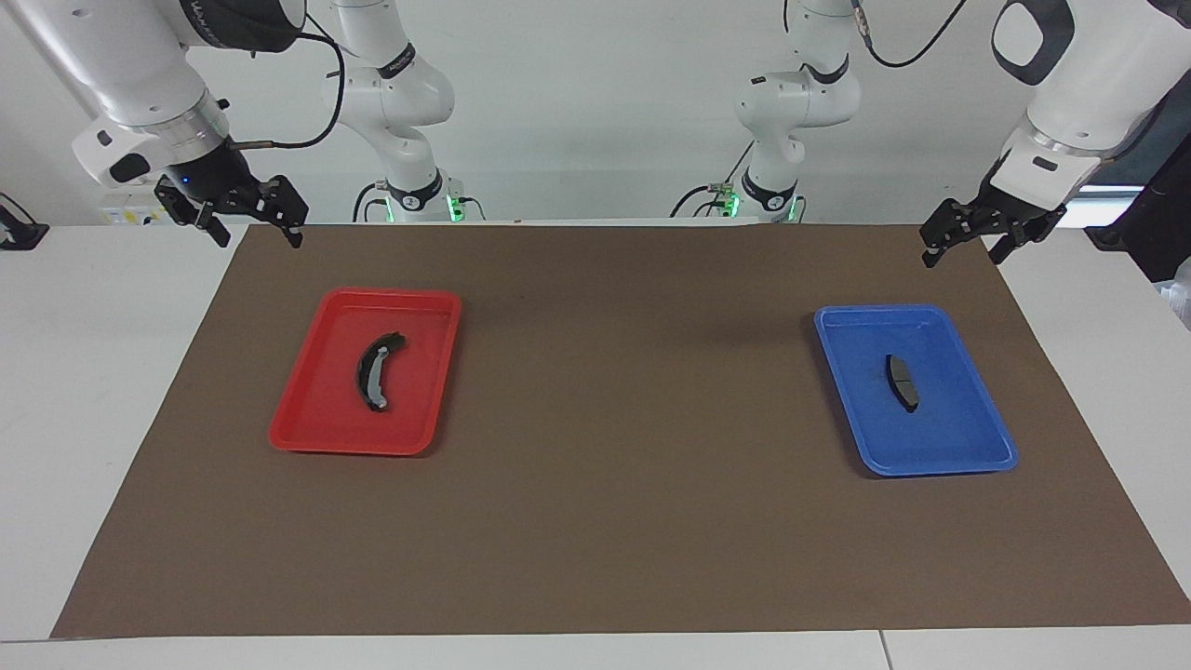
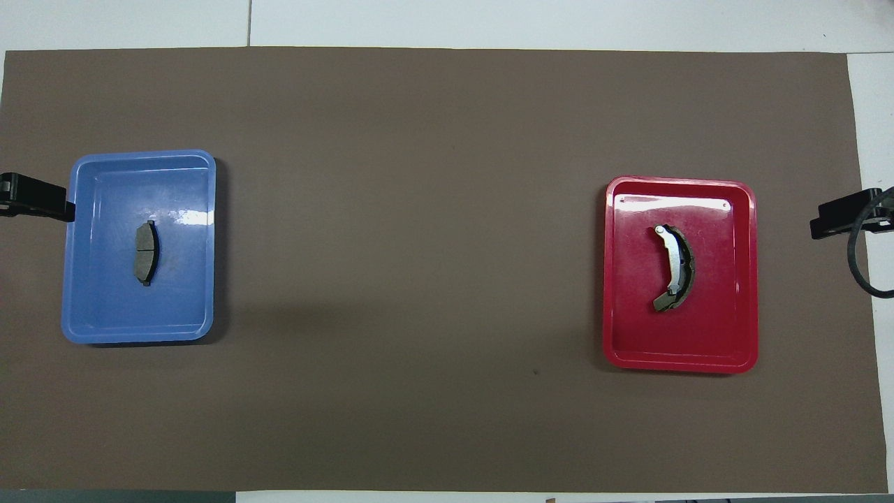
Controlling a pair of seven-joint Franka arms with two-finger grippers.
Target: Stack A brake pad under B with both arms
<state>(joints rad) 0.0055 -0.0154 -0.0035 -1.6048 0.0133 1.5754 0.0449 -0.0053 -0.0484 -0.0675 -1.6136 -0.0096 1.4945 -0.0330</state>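
Two grippers, left (image 1: 963,240) and right (image 1: 249,216), fingers spread; only facing view shows it.

No legible text, label, brand or number appears anywhere on the table, trays, pads or arms.

White counter (image 1: 112,391) under a broad brown mat (image 1: 614,521); plain white wall (image 1: 595,102) at the robots' end; soft, even light, faint shadows.
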